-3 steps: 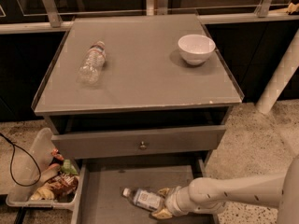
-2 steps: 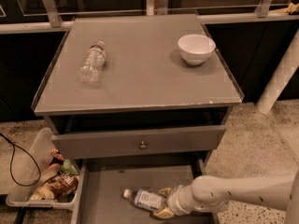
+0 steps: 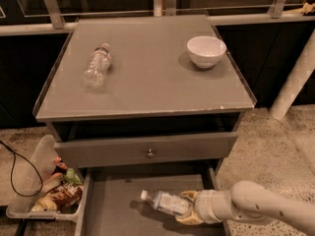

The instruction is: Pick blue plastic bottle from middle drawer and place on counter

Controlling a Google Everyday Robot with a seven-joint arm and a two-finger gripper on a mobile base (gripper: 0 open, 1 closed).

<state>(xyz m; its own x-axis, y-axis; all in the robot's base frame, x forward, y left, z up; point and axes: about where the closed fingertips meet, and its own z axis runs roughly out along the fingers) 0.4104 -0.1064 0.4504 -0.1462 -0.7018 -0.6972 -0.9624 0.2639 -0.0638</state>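
Note:
The blue plastic bottle [image 3: 163, 201] lies on its side in the open middle drawer [image 3: 110, 213], white cap pointing left. My gripper [image 3: 187, 207] reaches in from the right at the bottle's base end, its yellowish fingers [image 3: 189, 196] around the bottle. The white arm [image 3: 261, 209] runs off to the lower right. The grey counter [image 3: 147, 70] lies above, far from the gripper.
A clear crinkled bottle with a red-white label [image 3: 97, 64] lies on the counter's left side. A white bowl [image 3: 206, 50] stands at its right. A shut drawer front with a round knob [image 3: 149, 153] is above the open drawer. A clear bin of snacks [image 3: 47, 193] sits on the floor at left.
The bottle and gripper have shifted slightly up and right in the drawer, the bottle lying more level. The counter's objects have not moved.

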